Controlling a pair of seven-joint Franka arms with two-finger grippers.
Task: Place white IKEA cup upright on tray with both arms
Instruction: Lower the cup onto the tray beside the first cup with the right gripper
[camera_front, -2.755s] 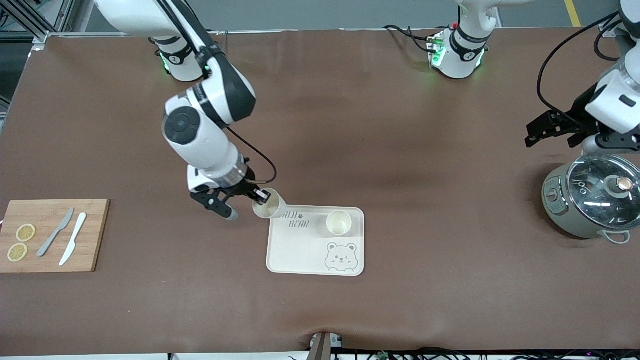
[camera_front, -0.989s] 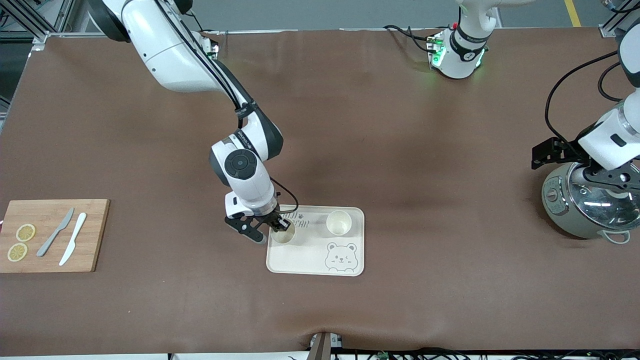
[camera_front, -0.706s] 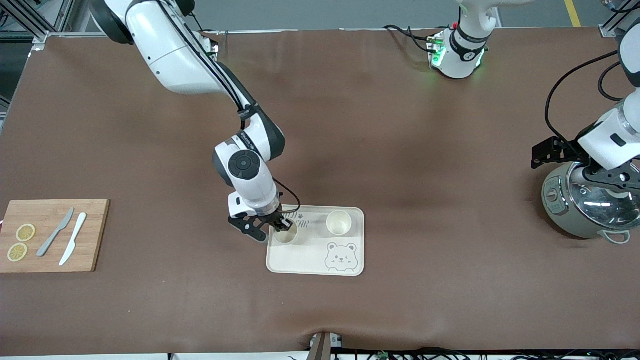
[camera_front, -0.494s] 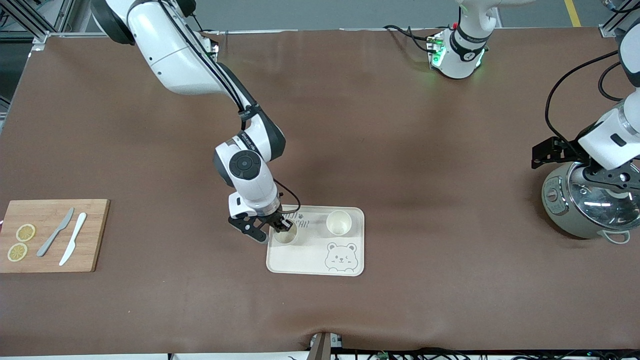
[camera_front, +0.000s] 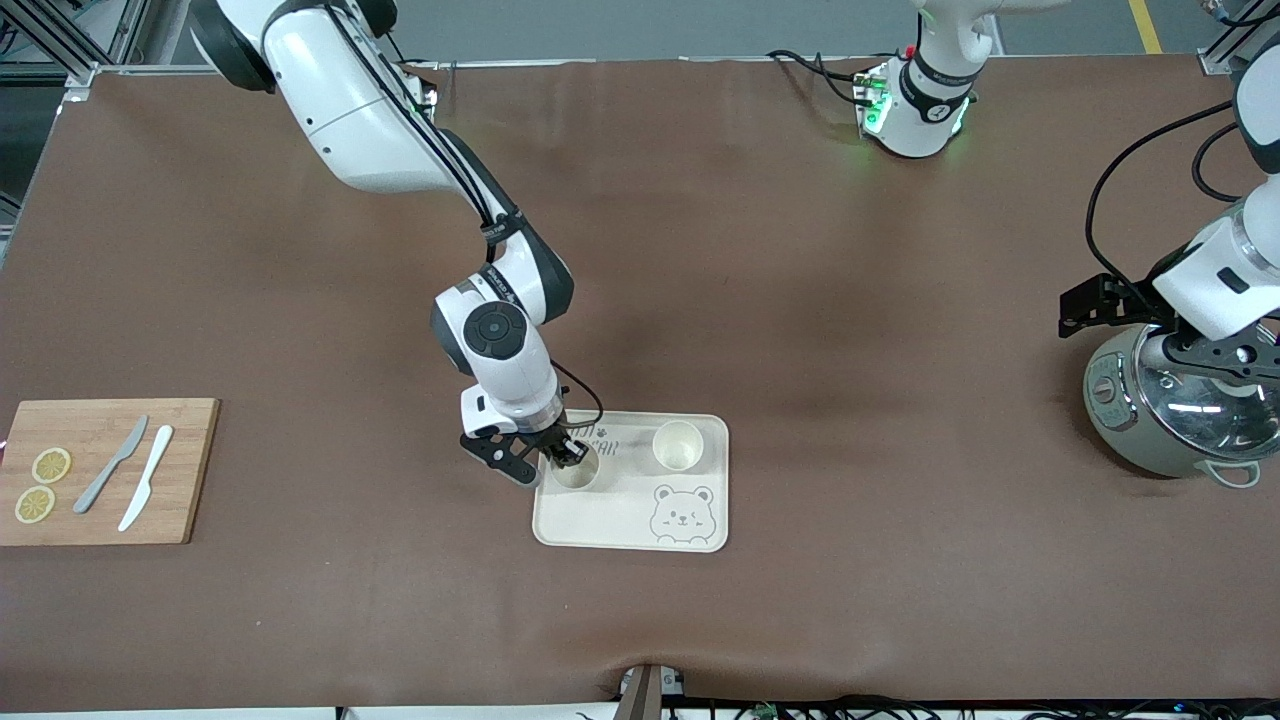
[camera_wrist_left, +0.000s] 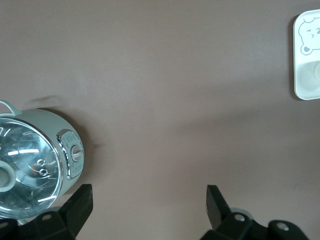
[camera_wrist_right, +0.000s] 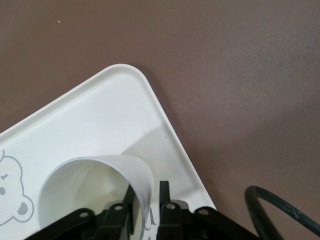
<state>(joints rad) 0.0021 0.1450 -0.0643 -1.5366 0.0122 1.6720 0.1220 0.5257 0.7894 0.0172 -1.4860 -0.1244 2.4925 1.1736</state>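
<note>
White cup (camera_front: 574, 470) upright on tray (camera_front: 600, 520), wall between right gripper (camera_wrist_right: 145, 210) fingers, grip looks slack; retract straight up. Left gripper (camera_wrist_left: 147, 202), spread wide, waits over surface nr cooker (camera_front: 1180, 405).

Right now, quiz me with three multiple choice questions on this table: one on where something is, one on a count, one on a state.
1. Where is the right gripper?
A. At the rim of a cup on the tray
B. Over the cutting board
C. At the cooker's lid

2. How many cups stand on the tray?
A. One
B. Two
C. Three

3. What state is the left gripper in?
A. Shut on a cup
B. Shut on a knife
C. Open and empty

Answers:
1. A, since the cup's wall shows right at it in the right wrist view.
2. B, since the second cup stands upright toward the left arm's end of the tray.
3. C, since its fingers stand wide apart over bare table beside the cooker.
</note>
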